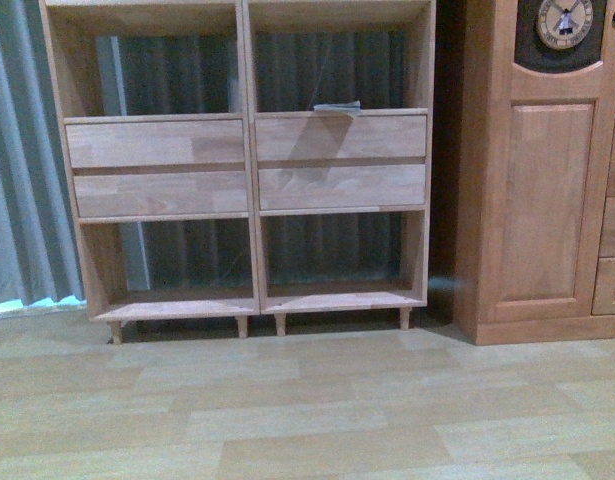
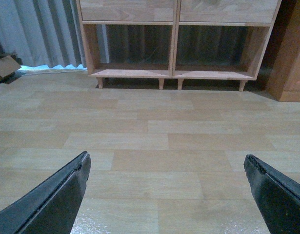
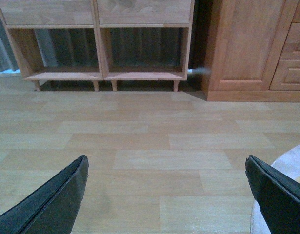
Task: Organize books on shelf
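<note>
The left hand (image 2: 167, 163) is closest. Its two dark fingers (image 2: 57, 195) are far apart, and only the floor (image 2: 150, 131) shows between them. The right hand (image 3: 167, 163) is the same, spread wide and holding nothing. A pale round thing (image 3: 286, 170) lies on the floor by the right hand. I cannot tell what it is.

No hand has a book, so I think this is the step of going to fetch one. The next move needs a book to be found first. Then a wide hand must come down over its edge and pinch it gently, because a thin book could bend or slip.

Farther off, the shelf (image 1: 249, 150) stands on short legs, just beside a darker cabinet (image 1: 547, 180) with a clock (image 1: 564, 20). The shelf is light wood with open holes in two columns and drawer fronts (image 1: 155, 145) across the middle. A thin flat thing (image 1: 337, 107) lies on the board above the right drawers. It may be a book, but it is too small to tell.

A grey curtain (image 1: 17, 150) hangs behind the shelf.
</note>
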### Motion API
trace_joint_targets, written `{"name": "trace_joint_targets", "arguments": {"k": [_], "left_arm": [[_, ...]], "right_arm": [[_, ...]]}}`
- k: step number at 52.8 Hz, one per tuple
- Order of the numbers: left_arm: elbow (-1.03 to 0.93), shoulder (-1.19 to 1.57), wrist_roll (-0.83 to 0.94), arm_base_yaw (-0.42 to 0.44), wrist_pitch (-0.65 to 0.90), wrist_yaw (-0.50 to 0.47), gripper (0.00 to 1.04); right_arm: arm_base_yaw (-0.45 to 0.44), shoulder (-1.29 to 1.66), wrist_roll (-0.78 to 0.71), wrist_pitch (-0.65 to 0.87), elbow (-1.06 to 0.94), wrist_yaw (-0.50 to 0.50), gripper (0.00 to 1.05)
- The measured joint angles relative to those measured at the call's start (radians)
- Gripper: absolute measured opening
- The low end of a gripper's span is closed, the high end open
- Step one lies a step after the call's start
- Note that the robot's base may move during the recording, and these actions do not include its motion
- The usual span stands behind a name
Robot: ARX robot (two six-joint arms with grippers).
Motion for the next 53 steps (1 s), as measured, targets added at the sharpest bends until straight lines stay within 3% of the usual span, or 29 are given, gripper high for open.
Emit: {"name": "trace_joint_targets", "arguments": {"k": [53], "left_arm": [[0.0,0.0,0.0,0.0,0.0,0.0,0.97]], "right_arm": [[0.0,0.0,0.0,0.0,0.0,0.0,0.98]]}}
